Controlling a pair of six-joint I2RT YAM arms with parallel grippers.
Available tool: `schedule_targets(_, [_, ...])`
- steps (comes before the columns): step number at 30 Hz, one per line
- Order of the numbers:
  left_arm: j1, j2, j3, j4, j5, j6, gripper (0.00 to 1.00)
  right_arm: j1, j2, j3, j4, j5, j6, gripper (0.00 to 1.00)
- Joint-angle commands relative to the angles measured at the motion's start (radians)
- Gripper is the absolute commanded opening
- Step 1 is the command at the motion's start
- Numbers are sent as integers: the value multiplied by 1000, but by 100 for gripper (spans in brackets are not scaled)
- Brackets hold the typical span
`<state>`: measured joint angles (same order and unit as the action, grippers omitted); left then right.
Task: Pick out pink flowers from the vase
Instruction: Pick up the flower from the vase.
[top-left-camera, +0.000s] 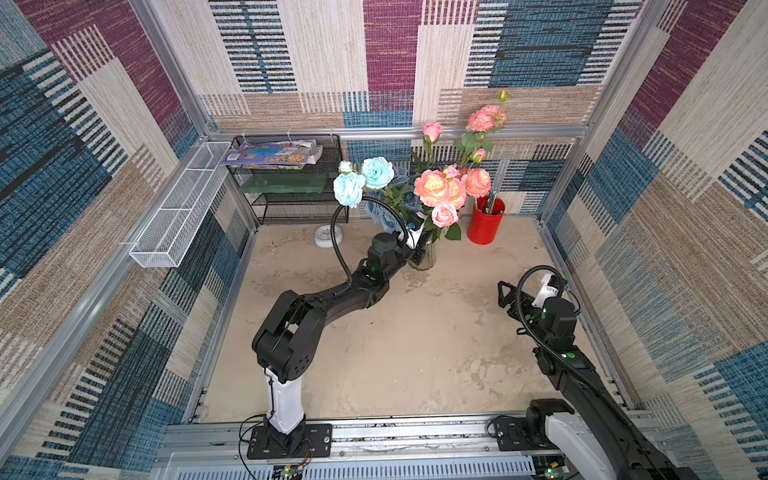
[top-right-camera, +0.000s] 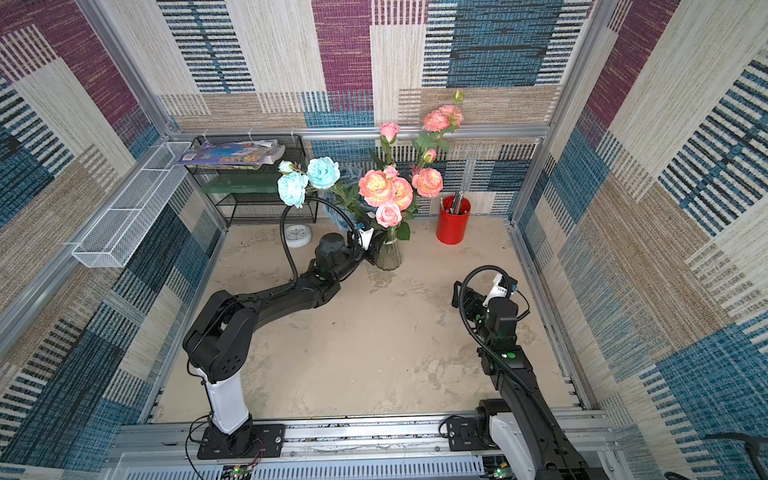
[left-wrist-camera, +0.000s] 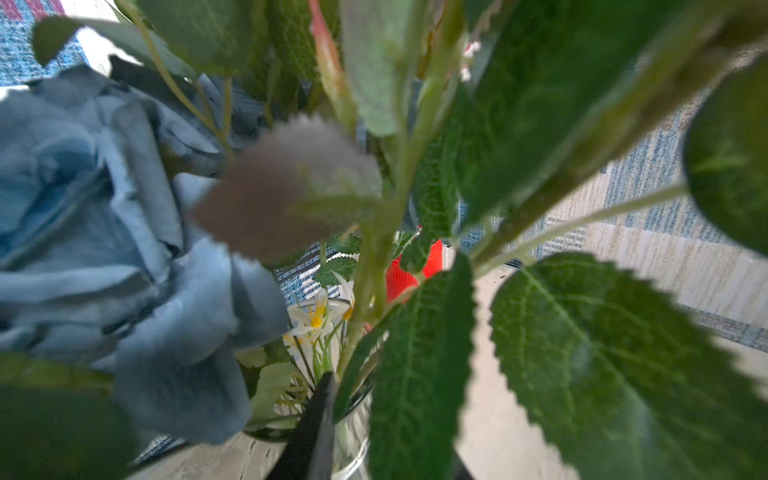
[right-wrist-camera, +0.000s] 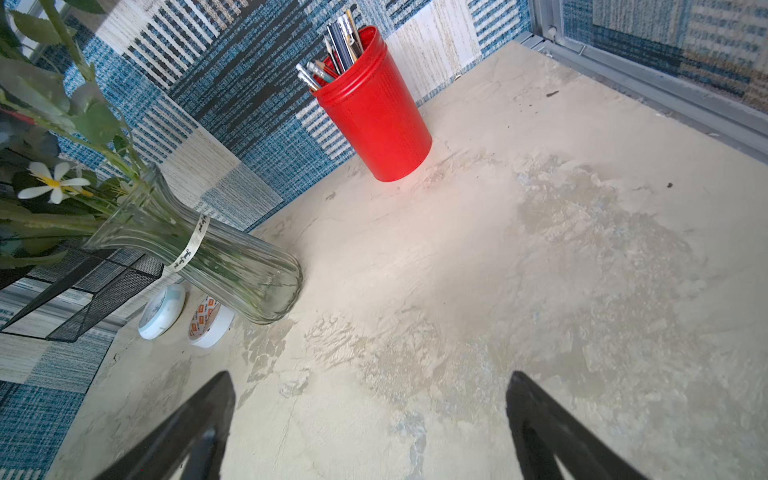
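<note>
The left end effector sits among the stems at the neck of the vase. Leaves hide its jaws, so I cannot say whether it grips. The pink flowers stand in the vase, just above it. The right end effector has its fingers spread wide, holds nothing, and is well apart from the vase.

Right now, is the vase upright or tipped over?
Upright. In both top views the vase stands on its base on the table, pink flowers rising above it.

Bright, even light — wide-angle bowing at edges; near leaves blurred.
</note>
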<state>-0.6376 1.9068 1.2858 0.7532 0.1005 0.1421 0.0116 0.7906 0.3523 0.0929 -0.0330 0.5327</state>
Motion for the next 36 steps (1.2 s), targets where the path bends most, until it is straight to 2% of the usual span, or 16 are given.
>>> schedule_targets(1, [1, 21, 29, 46, -46, 11, 30, -1, -1, -1, 39, 13, 2, 96])
schedule_targets(9, [-1, 73, 90, 56, -78, -4, 31, -4, 1, -2, 39, 18, 2, 96])
schedule_targets(14, [-2, 95, 111, 62, -94, -15, 20, -4, 9, -6, 45, 18, 6, 96])
schedule_targets(20, [-10, 98, 124, 56, -62, -16, 9, -6, 15, -5, 47, 16, 6, 96])
schedule_targets(26, [-19, 61, 119, 44, -51, 5, 0, -5, 11, -6, 44, 16, 6, 96])
schedule_targets(36, [-31, -57, 154, -58, -26, 50, 0, -7, 0, -6, 38, 12, 7, 96])
